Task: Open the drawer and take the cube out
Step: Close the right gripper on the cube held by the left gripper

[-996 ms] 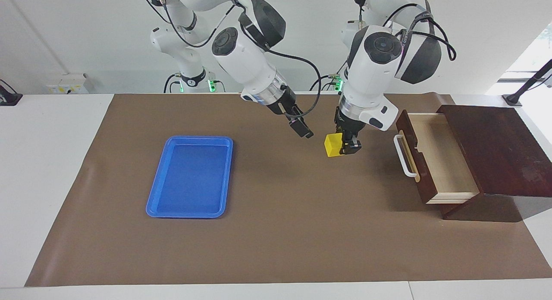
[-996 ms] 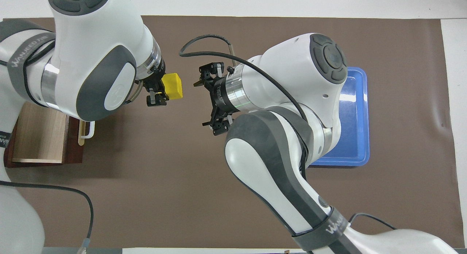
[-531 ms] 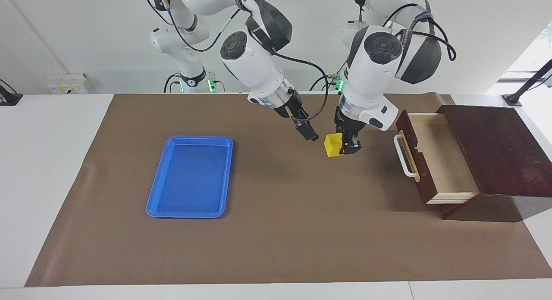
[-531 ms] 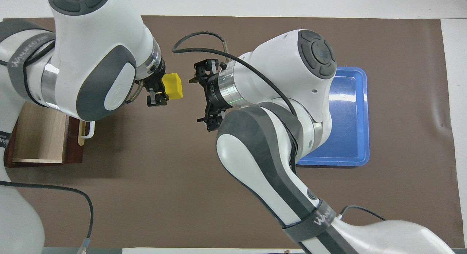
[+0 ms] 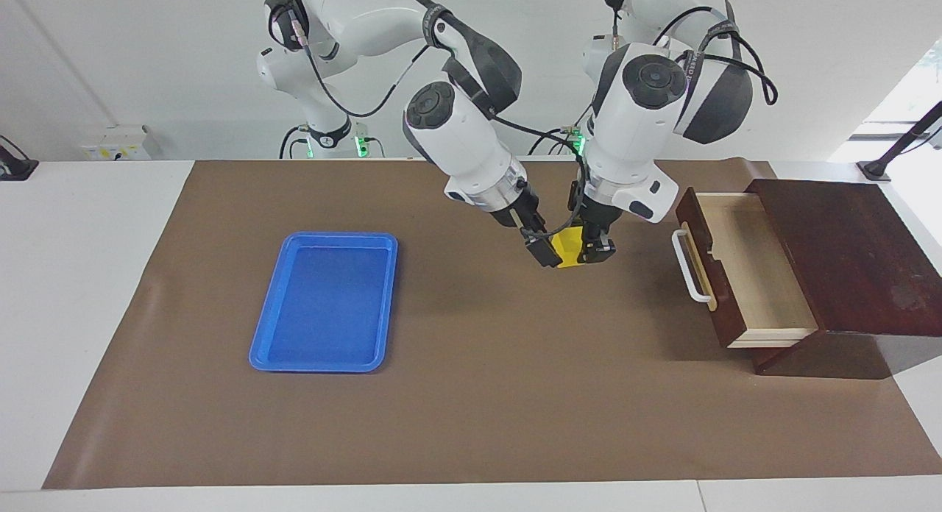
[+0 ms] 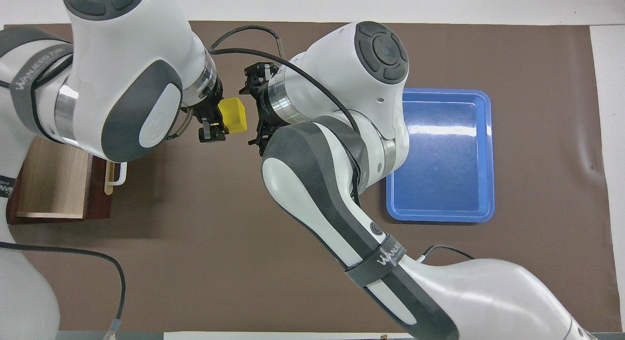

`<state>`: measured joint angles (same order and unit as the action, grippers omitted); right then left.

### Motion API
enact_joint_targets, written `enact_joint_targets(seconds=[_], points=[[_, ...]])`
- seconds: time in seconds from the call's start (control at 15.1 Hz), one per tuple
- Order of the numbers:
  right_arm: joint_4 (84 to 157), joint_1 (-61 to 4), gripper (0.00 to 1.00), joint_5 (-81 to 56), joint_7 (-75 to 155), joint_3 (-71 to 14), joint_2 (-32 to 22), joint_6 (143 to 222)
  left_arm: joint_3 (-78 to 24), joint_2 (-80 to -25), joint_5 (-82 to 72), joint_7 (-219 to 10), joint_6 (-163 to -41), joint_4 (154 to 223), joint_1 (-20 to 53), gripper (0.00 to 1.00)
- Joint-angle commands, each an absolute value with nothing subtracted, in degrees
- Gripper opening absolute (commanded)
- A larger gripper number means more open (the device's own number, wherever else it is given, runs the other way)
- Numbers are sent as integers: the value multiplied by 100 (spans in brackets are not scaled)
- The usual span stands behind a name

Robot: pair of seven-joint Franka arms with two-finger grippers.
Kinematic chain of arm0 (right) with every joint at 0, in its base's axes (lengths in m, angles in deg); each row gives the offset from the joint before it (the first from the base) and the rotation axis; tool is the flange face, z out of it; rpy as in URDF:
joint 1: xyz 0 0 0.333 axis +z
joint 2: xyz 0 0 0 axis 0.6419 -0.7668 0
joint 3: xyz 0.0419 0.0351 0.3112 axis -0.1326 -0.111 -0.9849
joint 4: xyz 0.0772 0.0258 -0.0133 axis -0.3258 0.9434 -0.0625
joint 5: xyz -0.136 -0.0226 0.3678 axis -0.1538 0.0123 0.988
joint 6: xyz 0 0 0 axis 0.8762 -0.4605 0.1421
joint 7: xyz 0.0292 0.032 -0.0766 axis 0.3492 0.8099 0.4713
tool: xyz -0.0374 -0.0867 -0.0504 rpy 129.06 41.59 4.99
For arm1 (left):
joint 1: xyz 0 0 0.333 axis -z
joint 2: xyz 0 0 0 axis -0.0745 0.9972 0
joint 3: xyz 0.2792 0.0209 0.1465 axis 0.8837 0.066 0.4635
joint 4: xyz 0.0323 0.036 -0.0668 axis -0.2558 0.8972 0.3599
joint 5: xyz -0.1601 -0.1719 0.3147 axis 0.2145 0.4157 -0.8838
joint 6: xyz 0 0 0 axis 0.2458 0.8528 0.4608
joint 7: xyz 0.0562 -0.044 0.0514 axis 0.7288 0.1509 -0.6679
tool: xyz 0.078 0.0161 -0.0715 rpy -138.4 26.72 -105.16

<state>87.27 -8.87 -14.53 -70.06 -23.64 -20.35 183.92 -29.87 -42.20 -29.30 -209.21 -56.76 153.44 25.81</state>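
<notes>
The drawer [image 5: 743,273] stands pulled out of its dark wooden box [image 5: 846,247] at the left arm's end of the table, and its pale interior shows nothing inside. It also shows in the overhead view [image 6: 51,179]. My left gripper [image 5: 591,249] is shut on the yellow cube [image 5: 570,243] and holds it above the brown mat, beside the drawer's front. In the overhead view the left gripper [image 6: 215,120] grips the cube [image 6: 233,115] from one side. My right gripper [image 5: 548,246] is open, its fingers spread at the cube's free side [image 6: 248,116].
A blue tray [image 5: 324,302] lies on the brown mat toward the right arm's end of the table; it also shows in the overhead view [image 6: 439,154]. The drawer's white handle [image 5: 688,265] juts toward the grippers.
My right gripper has moved across toward the left gripper and come down to the cube, fingers still spread. The left gripper and the cube have stayed in place.
</notes>
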Motion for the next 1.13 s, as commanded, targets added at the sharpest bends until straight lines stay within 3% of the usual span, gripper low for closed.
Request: enact_joint_targets(seconds=[0.0,1.06], points=[[8448,-786,100,-1580,-7268,-2416,-2168,18308,-2906,-4138,-2835,-21029,-5703,15184,2677,0],[8686,-873,100,-1316,-7171,-2416,-2089,18404,-2906,-4147,-2852,-21109,-5685,15211,2730,0]])
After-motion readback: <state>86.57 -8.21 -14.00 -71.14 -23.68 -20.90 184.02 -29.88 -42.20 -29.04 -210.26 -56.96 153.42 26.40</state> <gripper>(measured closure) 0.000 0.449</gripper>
